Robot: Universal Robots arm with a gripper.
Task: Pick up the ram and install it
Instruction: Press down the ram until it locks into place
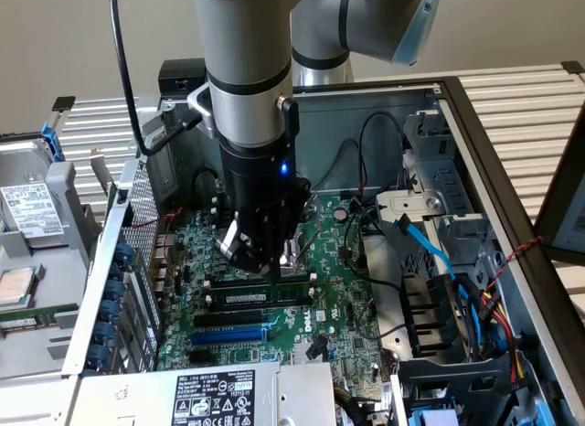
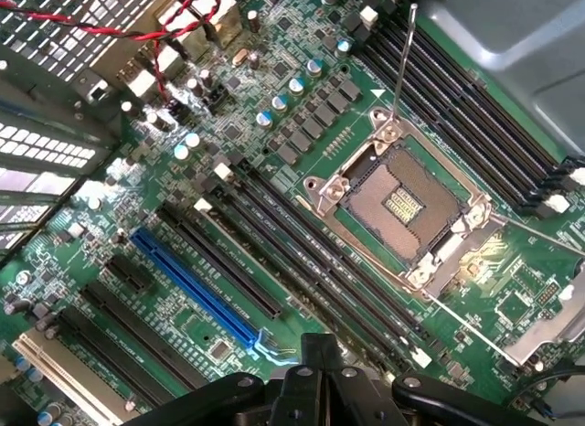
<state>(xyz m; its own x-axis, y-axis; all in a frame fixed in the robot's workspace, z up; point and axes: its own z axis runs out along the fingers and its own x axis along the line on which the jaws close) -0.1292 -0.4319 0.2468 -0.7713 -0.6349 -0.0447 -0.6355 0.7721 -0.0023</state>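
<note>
Ram (image 1: 260, 298) sits edge-up along one of the long black memory slots on the motherboard (image 1: 343, 339). Its long axis runs from the exterior view's left to its right, parallel to the blue expansion slot (image 1: 228, 335) just beside it. The gripper (image 1: 260, 261) hovers directly above with its fingers closed and holding nothing. Insertion looks largely done, but I cannot tell whether the end clips have latched.

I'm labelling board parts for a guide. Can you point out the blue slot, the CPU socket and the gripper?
Blue slot (image 2: 196, 284): wrist view, middle of its long blue body.
CPU socket (image 2: 399, 204): wrist view, centre of the open contact field.
Gripper (image 1: 260, 254): exterior view, between its fingertips, low over the board.
</note>
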